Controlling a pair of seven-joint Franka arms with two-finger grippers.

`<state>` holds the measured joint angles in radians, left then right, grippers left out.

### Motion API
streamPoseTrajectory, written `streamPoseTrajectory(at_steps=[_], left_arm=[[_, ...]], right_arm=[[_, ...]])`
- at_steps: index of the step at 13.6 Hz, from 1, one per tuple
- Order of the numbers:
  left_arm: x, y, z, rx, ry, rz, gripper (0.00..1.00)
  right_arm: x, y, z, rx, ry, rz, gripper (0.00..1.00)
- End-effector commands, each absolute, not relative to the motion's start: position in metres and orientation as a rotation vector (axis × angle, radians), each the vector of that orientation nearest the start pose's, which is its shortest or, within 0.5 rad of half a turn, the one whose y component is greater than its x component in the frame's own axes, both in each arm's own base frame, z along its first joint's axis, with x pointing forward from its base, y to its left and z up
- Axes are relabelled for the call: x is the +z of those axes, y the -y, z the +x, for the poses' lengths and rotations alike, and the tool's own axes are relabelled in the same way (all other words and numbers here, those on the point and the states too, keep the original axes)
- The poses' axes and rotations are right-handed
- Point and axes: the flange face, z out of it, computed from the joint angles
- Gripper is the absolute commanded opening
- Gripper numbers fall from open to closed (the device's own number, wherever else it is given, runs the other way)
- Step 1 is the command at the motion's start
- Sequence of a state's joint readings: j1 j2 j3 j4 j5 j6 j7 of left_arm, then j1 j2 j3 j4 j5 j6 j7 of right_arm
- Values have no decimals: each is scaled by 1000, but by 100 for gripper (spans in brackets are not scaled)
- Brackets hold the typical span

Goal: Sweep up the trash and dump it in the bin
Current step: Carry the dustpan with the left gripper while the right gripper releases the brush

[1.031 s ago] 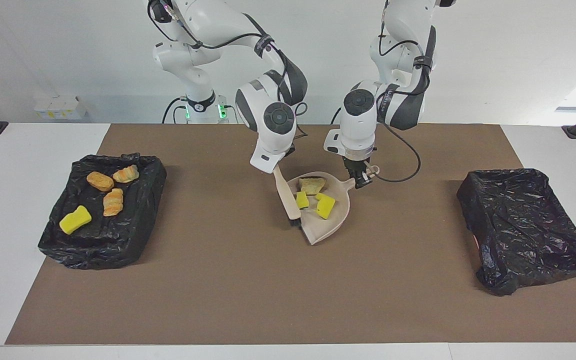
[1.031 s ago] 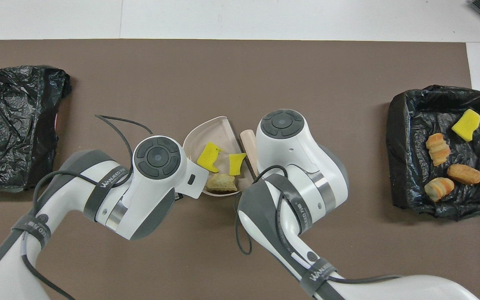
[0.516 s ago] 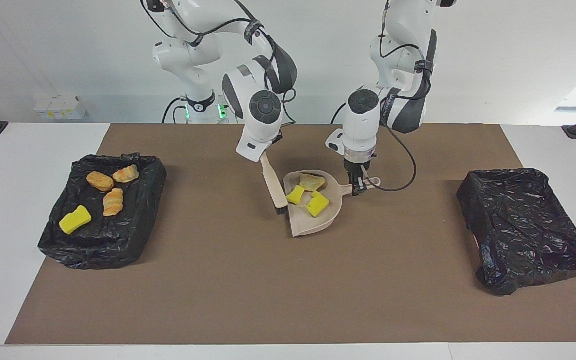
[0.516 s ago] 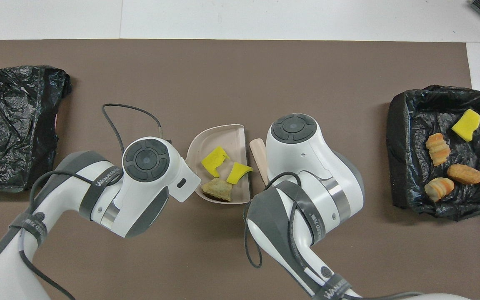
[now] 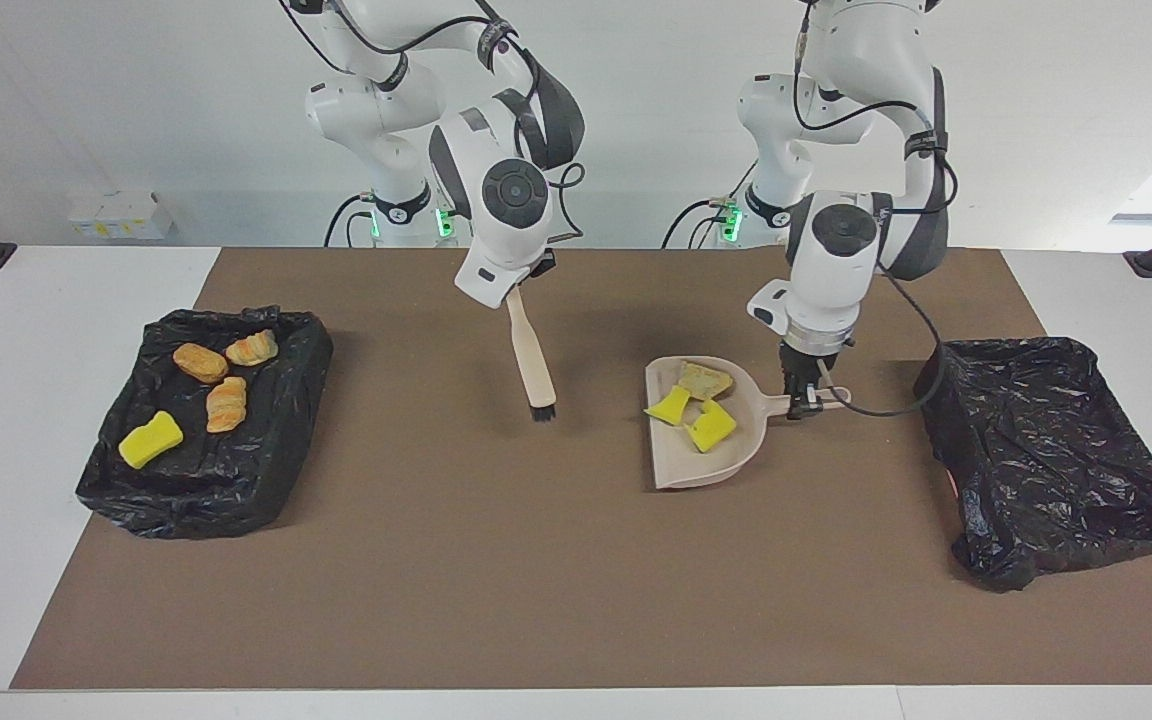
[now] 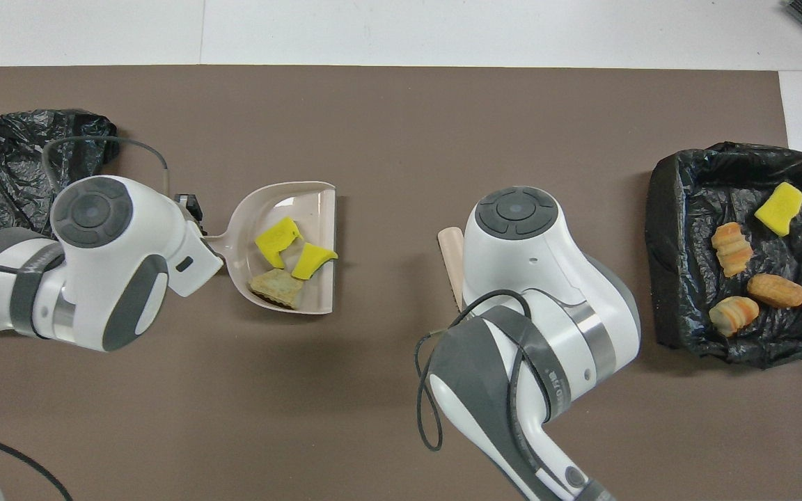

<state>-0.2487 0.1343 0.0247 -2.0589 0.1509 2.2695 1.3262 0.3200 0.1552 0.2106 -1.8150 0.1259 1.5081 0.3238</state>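
Facing view: the left tool (image 5: pixel 804 402) sits right of centre, pinched on the handle of the beige dustpan (image 5: pixel 681 468), which it holds over the brown mat (image 5: pixel 496 560). Three pieces of trash lie in the pan: two yellow sponge chunks (image 5: pixel 711 427) toward its open edge and a tan bread-like lump (image 5: pixel 704 380) at its back wall. In the overhead view the same pan (image 6: pixel 310 202) is left of centre, its flat open edge turned toward the middle of the frame, with the left tool (image 6: pixel 191 207) at its handle and mostly hidden under the arm's wrist.

The right tool (image 5: pixel 526 284), in the upper middle of the facing view, is pressed together on the handle of the beige brush (image 5: pixel 531 360). The brush hangs at a slant, its dark bristles down, and whether they touch the mat cannot be told. In the overhead view only the pale handle (image 6: pixel 451 259) shows beside the right arm's wrist. Brush and dustpan are well apart.

At the left edge of the facing view a bin lined with a black bag (image 5: pixel 266 480) holds the other four pieces of trash (image 5: pixel 226 403): three orange-tan pastry lumps and one yellow sponge. The overhead view shows this bin (image 6: pixel 665 278) at its right edge. A second black-lined bin (image 5: pixel 1086 500) stands at the right edge of the facing view, just beside the left arm's cable. The mat covers most of the white surface (image 5: pixel 26 400).
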Motion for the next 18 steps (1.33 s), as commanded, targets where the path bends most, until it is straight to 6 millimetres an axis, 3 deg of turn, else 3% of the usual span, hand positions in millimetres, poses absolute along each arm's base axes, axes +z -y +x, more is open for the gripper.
streamPoseTrajectory(at_steps=[1,5,7,8,11,13,14,15,16,18], left_arm=[[412,77,573,-56,-2137,-2059,0],[460,-7,581,-58,-2008,-2231,0],[486,-46,591,-59,-2022,-2269,0],[495,-77,592,-65,-2009,-2283,0],[515,-156,600,-80,-2017,-2251,0],[526,-180,612,-56,-1977,-2274,0],[531,-206,613,-14,-1936,-2279,0],[534,-228,610,35,-1900,-2273,0],[536,-235,609,52,-1898,-2242,0],[538,-250,613,117,-1911,-2137,0]], right_arm=[[416,-316,440,742,170,-3087,0],[385,-385,404,695,9,-3121,0],[366,-409,391,684,30,-3129,0],[360,-418,385,672,51,-3127,0],[342,-424,371,643,25,-3086,0],[342,-423,368,643,41,-3087,0],[342,-423,368,649,28,-3090,0],[343,-423,367,654,27,-3092,47],[348,-426,369,652,36,-3094,99],[357,-429,377,634,40,-3093,100]])
